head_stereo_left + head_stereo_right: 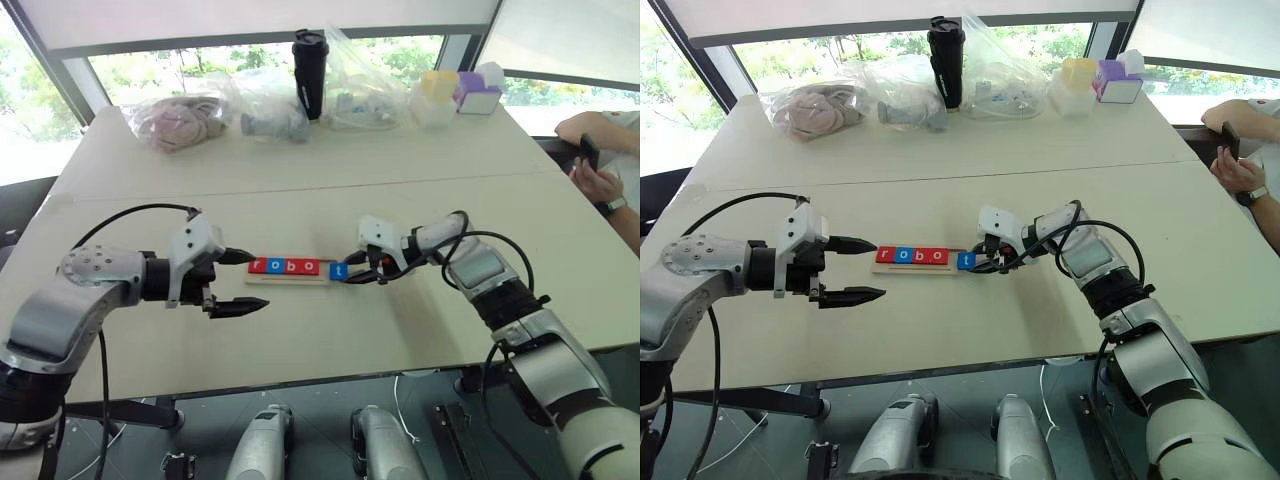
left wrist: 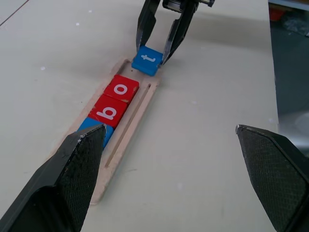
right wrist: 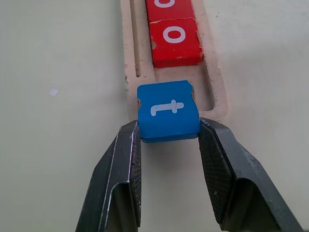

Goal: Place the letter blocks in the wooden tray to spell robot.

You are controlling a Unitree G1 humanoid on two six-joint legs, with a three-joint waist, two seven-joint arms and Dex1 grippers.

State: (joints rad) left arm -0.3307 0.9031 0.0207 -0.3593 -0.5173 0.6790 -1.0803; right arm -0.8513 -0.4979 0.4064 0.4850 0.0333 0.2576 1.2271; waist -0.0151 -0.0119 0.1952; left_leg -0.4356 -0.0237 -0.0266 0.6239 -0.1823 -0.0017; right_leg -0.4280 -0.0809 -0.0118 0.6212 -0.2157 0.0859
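Lying lengthwise near the middle of the pale tabletop (image 1: 300,150), the wooden tray (image 2: 126,140) carries four letter blocks in a row: a red r (image 1: 259,265), a blue o (image 1: 275,266), a red b (image 1: 292,266) and a red o (image 1: 310,267). The slot at the tray's right end has no tile seated in it. Over that end sits the fifth tile, the blue t block (image 3: 168,110), tilted a little and overlapping the tray's end edge, just beside the red o but not pushed up against it. The right hand (image 3: 169,133) is clamped on this block, one black finger on each of its two opposite sides, reaching in from the right.

The left hand (image 1: 860,268) hovers just off the tray's left end, pointing toward the row, its two fingers spread wide apart with nothing between them; the upper fingertip is close to the red r.

Along the far edge of the tabletop stand a black bottle (image 1: 309,72), several clear plastic bags (image 1: 180,120) with things inside, and small yellow and purple containers (image 1: 455,92). At the right edge, a person's hand (image 1: 598,185) holds a dark phone.
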